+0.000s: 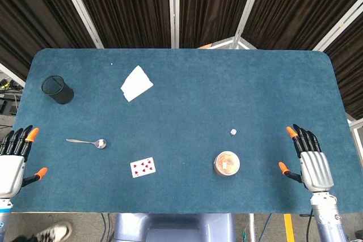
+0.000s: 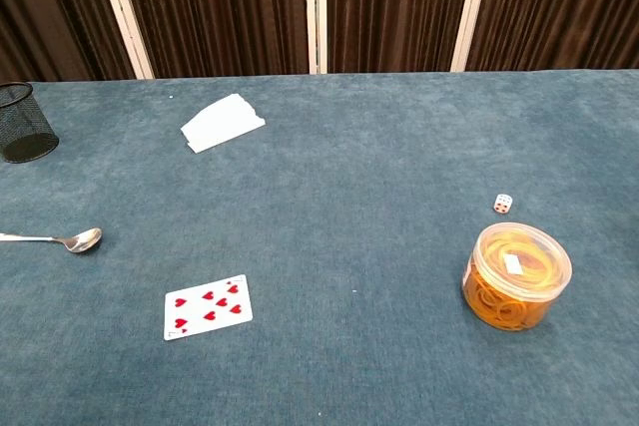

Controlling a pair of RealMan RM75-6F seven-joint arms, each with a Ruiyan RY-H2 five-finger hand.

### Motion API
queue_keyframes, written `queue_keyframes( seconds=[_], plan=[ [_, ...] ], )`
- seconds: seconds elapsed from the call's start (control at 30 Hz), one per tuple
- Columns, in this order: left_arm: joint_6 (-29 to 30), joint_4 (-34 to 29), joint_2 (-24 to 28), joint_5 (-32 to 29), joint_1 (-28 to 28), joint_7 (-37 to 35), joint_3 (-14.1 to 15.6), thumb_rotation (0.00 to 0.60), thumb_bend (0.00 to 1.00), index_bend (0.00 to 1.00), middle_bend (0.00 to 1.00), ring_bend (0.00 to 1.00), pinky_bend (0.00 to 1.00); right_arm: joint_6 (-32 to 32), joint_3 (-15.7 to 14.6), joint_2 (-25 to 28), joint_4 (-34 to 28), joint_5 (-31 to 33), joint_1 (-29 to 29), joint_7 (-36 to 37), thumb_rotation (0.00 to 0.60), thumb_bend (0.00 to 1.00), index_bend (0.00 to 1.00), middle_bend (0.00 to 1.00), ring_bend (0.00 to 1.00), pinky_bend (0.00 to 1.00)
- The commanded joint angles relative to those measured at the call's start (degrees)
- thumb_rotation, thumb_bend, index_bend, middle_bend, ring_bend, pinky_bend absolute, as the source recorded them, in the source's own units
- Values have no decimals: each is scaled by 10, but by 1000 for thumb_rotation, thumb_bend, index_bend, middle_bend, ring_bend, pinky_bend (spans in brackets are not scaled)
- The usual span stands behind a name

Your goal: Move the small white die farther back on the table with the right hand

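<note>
Right robot hand (image 1: 311, 160) hovers open at the counter's (image 1: 187, 100) right edge, well apart from the die (image 1: 233, 132); tiny, light, hard, probably slippery, so pinch opposite faces.

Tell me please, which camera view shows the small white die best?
The chest view: the die appears larger there, with red pips visible, just behind the tub of rubber bands. In the head view the die is only a tiny white speck.
</note>
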Motion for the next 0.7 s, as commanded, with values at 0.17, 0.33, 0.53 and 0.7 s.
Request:
queue_keyframes(
  seconds=[0.17, 0.33, 0.53, 0.7],
  plan=[
    [2, -1, 0, 1, 1, 0, 0, 600, 46, 0, 0, 0, 0, 2, -1, 1, -1, -2, -1, -1, 600, 189, 10, 0, 0, 0],
    [5, -3, 2, 3, 1, 0, -1, 600, 46, 0, 0, 0, 0, 1, 0, 5, -5, -2, 0, -1, 600, 177, 10, 0, 0, 0],
    [4, -3, 4, 1, 0, -6, -3, 600, 46, 0, 0, 0, 0, -7, 0, 4, -8, 4, 4, -13, 600, 160, 14, 0, 0, 0],
    [0, -2, 4, -4, 0, -9, -3, 600, 46, 0, 0, 0, 0, -14, 8, 6, -16, 11, 10, -21, 600, 150, 61, 0, 0, 0]
  ],
)
